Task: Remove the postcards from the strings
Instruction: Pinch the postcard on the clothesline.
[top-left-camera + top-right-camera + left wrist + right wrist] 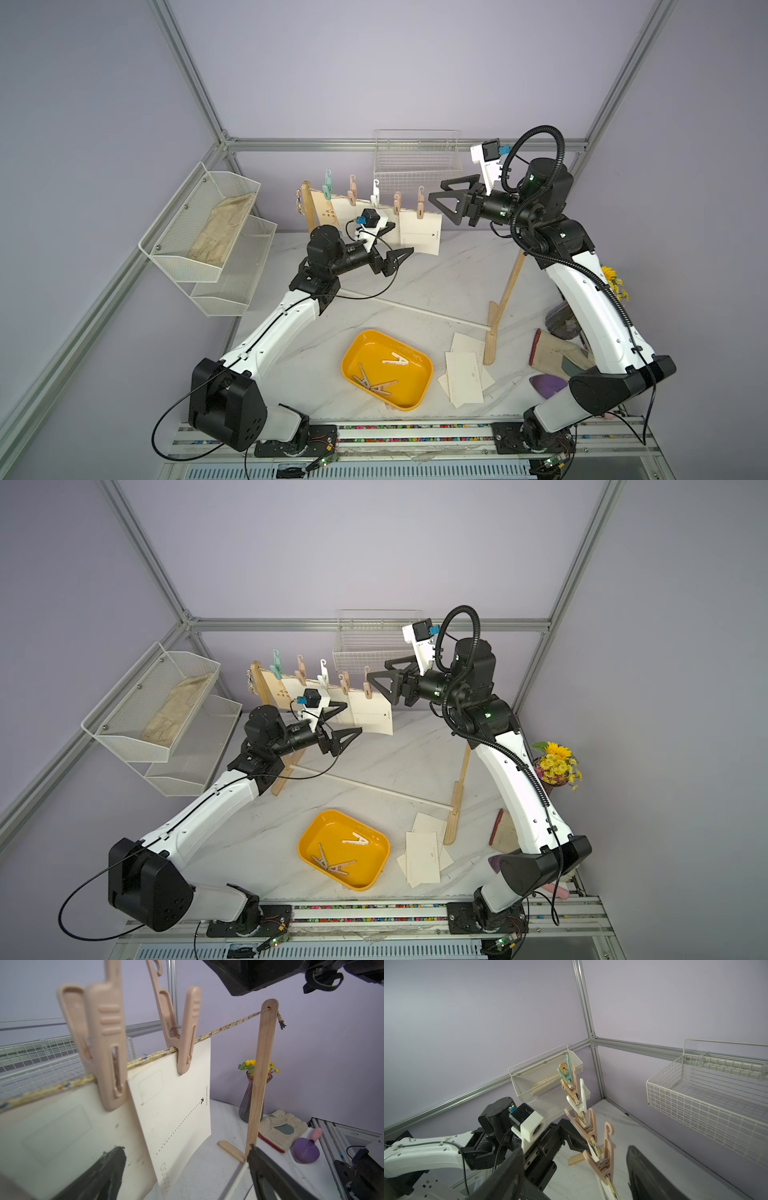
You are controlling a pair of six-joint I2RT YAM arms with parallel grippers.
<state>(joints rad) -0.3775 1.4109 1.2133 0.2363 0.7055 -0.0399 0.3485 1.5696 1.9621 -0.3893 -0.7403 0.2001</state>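
Rightmost postcard (419,235) hangs on the string (228,1024) at far centre, pinned by a pink clothespin (420,205). Right gripper (436,190) is apart, just to the right of that clothespin. Left gripper (401,237) is apart at the card's lower edge.

Best order: pinch the card first, then squeeze the clothespin open.

Counts:
- Five clothespins on the string.
- Hanging cards overlap, can't count.
- About three loose postcards (463,374) on the table (415,282).
- About four clothespins in the yellow tray (347,361).

Five clothespins (420,208) on one string (228,1024) between two wooden posts (259,1084). One yellow tray (374,351) holding about four more. Roughly three loose postcards (463,376) on the table (415,282).
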